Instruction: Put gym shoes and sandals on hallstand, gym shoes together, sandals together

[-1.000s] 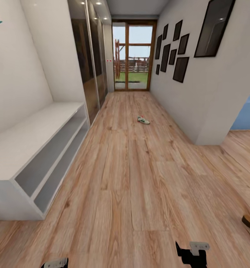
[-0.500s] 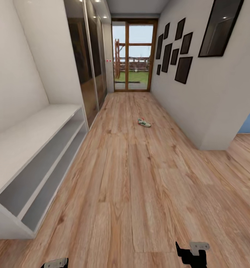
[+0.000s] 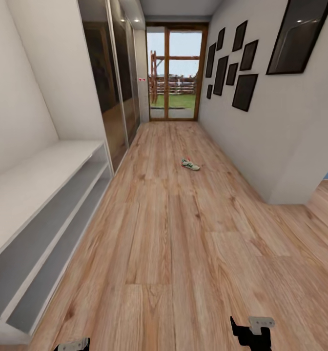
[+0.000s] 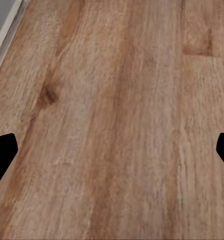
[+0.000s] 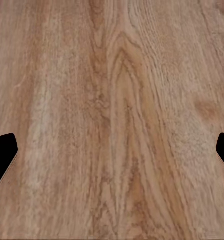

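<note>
Robot stands in the corridor, head camera looking down its length toward the glazed door [image 3: 174,73] at the far end.

Task objects:
- One gym shoe [image 3: 190,164] lies on the corridor floor [image 3: 183,234], well ahead of the robot and roughly midway between it and the glazed door, a little toward the wall that carries the picture frames [image 3: 235,63]. Cream body, green stripe and a reddish patch can just be made out; too small to say more.
- The second gym shoe and both sandals: no position to log from these pictures.
- Hallstand [image 3: 32,195], a pale bench with two long open shelf bays, runs along the wall opposite the picture frames, nearer the robot than the gym shoe. Both bays and the top look bare as far as they show; the near end is cut off by the frame edge.

Grippers:
- Left gripper [image 4: 112,150]: fingertips wide apart at the two sides of the wrist view, nothing between them, plank floor beneath.
- Right gripper [image 5: 112,150]: same, fingertips apart, empty, over bare floor.
- In the head view both arms sit low at the near edge, well apart from the gym shoe.

Progress (judgement): nothing placed yet, nothing in hand; all four items appear outstanding. Current step reads as driving toward the gym shoe. Left to do: close in on the gym shoe, lift it, carry it to the hallstand, then locate the other three and set them down as two adjacent pairs.
</note>
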You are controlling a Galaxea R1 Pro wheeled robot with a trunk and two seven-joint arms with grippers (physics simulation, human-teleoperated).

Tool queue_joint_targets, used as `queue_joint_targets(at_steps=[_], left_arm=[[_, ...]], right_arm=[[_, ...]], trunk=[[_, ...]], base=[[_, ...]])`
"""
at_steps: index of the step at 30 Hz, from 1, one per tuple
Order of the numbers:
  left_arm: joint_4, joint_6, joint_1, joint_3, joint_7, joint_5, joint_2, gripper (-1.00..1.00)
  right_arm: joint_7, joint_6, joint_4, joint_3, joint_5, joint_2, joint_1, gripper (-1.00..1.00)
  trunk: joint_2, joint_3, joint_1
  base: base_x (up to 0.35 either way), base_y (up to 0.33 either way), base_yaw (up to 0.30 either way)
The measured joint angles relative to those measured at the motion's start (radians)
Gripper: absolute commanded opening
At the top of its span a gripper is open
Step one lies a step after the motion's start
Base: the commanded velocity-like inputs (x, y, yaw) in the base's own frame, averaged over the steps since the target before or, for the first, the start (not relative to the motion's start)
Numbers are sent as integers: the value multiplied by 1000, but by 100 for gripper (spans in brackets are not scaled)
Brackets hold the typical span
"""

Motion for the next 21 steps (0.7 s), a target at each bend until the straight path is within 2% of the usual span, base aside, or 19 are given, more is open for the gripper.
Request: queue_joint_targets(at_steps=[10,16,21], left_arm=[[0,0,0,0,0,1,1,100],[0,0,0,0,0,1,1,100],[0,0,0,0,0,1,1,100]], right_arm=[[1,0,0,0,1,0,0,100],[1,0,0,0,1,0,0,100],[1,0,0,0,1,0,0,100]], trunk=[[0,0,0],[0,0,0],[0,0,0]], base=[[338,0,-4],[338,0,-155],[338,0,-50]])
